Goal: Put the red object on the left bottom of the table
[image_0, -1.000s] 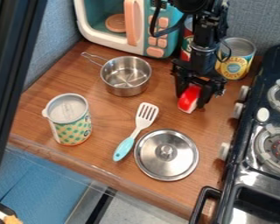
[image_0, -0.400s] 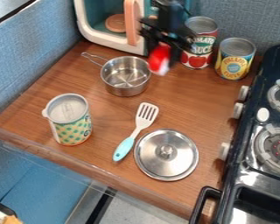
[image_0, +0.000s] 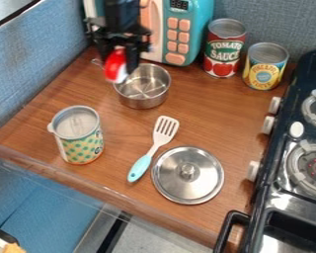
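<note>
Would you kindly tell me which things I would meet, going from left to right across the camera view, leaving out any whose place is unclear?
Dotted canister, red object, spatula, red-labelled can, yellow-labelled can.

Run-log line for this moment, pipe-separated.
black two-finger gripper: holding red-and-white object | position: upper left, overlapping silver metal pot in view | placement: pending | lower left: green-dotted can upright
</note>
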Motion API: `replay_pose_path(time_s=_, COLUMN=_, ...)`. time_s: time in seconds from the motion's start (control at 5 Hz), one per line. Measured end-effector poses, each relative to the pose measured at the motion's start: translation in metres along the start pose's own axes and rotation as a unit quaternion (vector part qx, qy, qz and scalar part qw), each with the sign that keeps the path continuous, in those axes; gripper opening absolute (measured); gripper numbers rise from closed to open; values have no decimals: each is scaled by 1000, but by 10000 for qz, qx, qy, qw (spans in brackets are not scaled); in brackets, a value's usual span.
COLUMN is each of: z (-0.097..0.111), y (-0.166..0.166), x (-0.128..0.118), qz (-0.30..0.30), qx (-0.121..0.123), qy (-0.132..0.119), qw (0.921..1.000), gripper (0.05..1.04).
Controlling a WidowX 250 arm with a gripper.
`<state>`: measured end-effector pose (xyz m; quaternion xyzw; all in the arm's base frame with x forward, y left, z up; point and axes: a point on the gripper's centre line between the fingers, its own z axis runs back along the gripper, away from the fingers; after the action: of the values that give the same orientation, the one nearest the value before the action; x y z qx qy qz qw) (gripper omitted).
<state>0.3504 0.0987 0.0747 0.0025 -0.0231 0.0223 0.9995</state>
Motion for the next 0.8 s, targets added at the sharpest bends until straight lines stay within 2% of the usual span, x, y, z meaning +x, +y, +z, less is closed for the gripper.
replay_pose_path(time_s=0.2, z=-19, y=26, x=-28, qz=41, qx=-68, qy=272, qw=9996, gripper=591)
replay_pose_path(time_s=0.4, z=-17, y=47, x=-44, qz=114, qx=21, qy=173, qw=9998, gripper=590)
replay_pose_path(time_s=0.6, z=-19, y=59, x=-44, qz=78, qx=160, qy=50, qw=9998, gripper=590)
replay_pose_path(time_s=0.8, z=-34, y=67, x=-45, qz=87, qx=134, qy=99, qw=9998, gripper=590)
